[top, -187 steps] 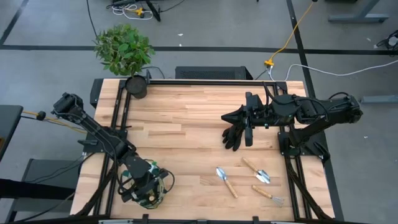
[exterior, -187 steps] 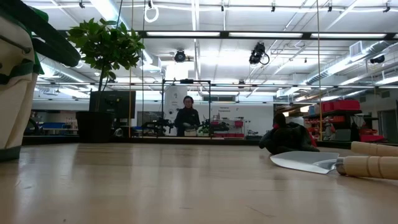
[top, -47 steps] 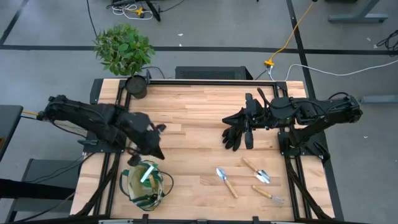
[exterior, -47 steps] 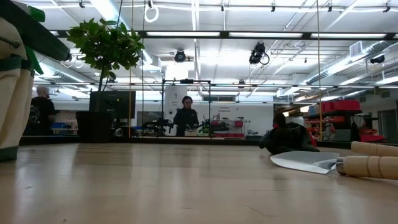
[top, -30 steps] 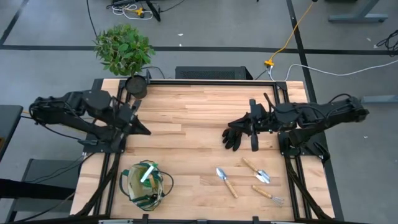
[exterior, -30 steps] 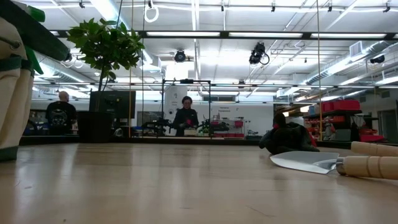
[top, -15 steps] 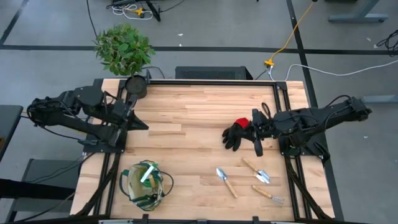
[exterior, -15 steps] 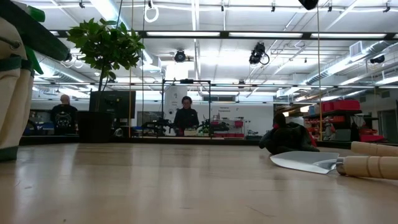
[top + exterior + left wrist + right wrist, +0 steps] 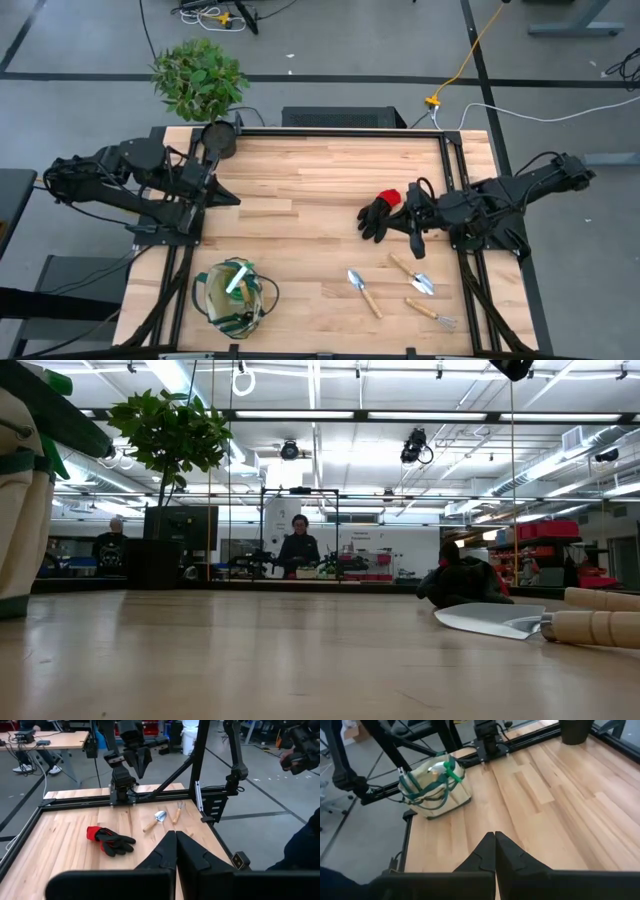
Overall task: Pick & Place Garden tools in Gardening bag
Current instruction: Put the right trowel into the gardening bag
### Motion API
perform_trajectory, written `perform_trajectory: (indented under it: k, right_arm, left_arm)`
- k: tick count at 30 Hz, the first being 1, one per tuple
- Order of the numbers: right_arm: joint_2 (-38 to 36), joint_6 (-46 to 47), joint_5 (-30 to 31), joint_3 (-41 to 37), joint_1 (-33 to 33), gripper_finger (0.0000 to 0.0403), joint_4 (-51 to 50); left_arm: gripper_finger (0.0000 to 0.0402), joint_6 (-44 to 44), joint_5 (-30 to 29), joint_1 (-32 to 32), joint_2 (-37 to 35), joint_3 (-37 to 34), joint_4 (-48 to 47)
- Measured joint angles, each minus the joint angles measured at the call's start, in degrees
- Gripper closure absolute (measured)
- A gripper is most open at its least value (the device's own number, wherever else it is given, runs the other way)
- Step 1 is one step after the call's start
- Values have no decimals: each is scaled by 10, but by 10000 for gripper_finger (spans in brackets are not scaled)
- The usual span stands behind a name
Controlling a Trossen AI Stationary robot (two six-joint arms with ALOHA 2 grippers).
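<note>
The gardening bag (image 9: pixel 232 296) stands at the table's near left, with a green spray bottle (image 9: pixel 238 280) sticking out of it. The bag also shows in the right wrist view (image 9: pixel 434 783). A black glove with a red cuff (image 9: pixel 378 214) lies flat at the middle right. Two trowels (image 9: pixel 364 291) (image 9: pixel 412 272) and a hand fork (image 9: pixel 432 311) lie flat near the near right edge. My right gripper (image 9: pixel 414 243) hangs shut above the table just right of the glove, touching nothing. My left gripper (image 9: pixel 236 200) is shut and raised at the table's left side.
A black pot (image 9: pixel 220 138) stands at the far left corner, and a leafy plant (image 9: pixel 200 78) grows in it. Black frame rails (image 9: pixel 192 190) run along the left and right sides. Bare wood lies between bag and glove. People stand far off (image 9: pixel 300 550).
My right gripper has sunk and gone toward the table's near edge, rolling as it went, so the glove's red cuff now shows. It stays shut. The glove, the tools and the bag lie as before.
</note>
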Motion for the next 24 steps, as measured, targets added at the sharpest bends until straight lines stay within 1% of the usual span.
perform_trajectory:
  k: [7, 15, 20, 24]
  right_arm:
    - [12, 39, 9, 0, 22, 403, -32]
    - [59, 94, 15, 0, 50, 403, -61]
    - [90, 131, 15, 0, 60, 403, -67]
    - [116, 170, 14, 0, 64, 403, -94]
  left_arm:
    - [395, 0, 0, 0, 0, 0, 0]
    - [396, -7, 0, 0, 0, 0, 0]
    - [396, -9, 0, 0, 0, 0, 0]
    - [397, -9, 0, 0, 0, 0, -1]
